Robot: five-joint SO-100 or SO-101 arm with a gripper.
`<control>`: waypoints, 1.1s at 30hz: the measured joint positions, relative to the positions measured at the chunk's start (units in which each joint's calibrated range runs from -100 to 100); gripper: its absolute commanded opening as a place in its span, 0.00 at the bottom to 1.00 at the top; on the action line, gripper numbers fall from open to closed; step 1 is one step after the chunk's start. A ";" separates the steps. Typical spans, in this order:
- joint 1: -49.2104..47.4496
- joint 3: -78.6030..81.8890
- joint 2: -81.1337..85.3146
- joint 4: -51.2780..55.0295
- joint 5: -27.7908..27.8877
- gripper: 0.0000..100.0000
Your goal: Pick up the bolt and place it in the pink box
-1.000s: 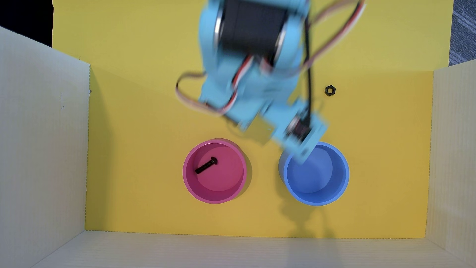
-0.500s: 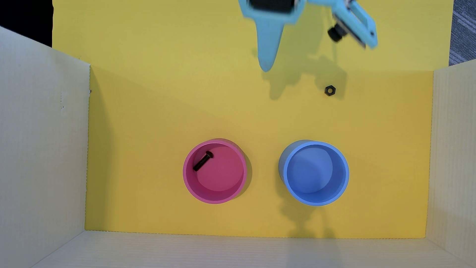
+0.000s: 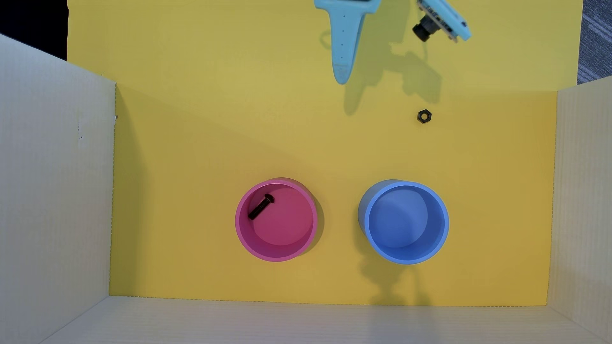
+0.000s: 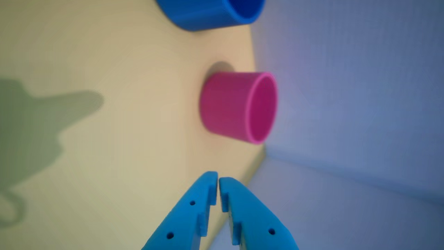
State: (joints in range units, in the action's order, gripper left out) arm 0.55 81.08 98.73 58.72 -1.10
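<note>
A yellow floor (image 3: 331, 149) with pale corrugated walls (image 3: 56, 198) on three sides holds everything in the overhead view. On it stand two round cups side by side: the pink box (image 3: 240, 228) toward six o'clock of the floor's centre and a blue cup (image 3: 443, 228) at three o'clock from it, apart, with bare floor between them. The light-blue gripper (image 3: 341, 77) hangs at the twelve o'clock edge of that view, well away from both cups; in the wrist view, which lies on its side, the gripper (image 4: 218, 180) has its jaws drawn together to a hairline slit with nothing between them, and the pink box (image 4: 225, 104) sits ahead at about twelve o'clock of the tips. The bolt (image 3: 261, 207) already lies inside the pink box, slanted against the wall at roughly ten o'clock of its floor. A small black nut (image 3: 424, 116) rests on the yellow floor, at twelve o'clock from the blue cup. By my reading the placing is done and the arm is still moving back to its pulled-back pose; nothing further seems called for beyond drawing clear of the cups, and the nut is no part of this job.
</note>
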 measured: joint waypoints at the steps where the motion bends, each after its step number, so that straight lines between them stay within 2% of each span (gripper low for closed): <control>1: 0.00 0.54 -0.34 1.97 -0.10 0.01; 6: 0.00 5.95 -0.34 8.22 -1.47 0.01; 13: -0.15 13.06 -0.51 8.99 -5.81 0.01; 19: -3.65 13.06 0.00 11.13 -5.96 0.01; 33: -3.86 13.06 0.00 11.31 -5.96 0.01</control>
State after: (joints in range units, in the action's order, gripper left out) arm -3.32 94.14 98.73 70.02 -7.06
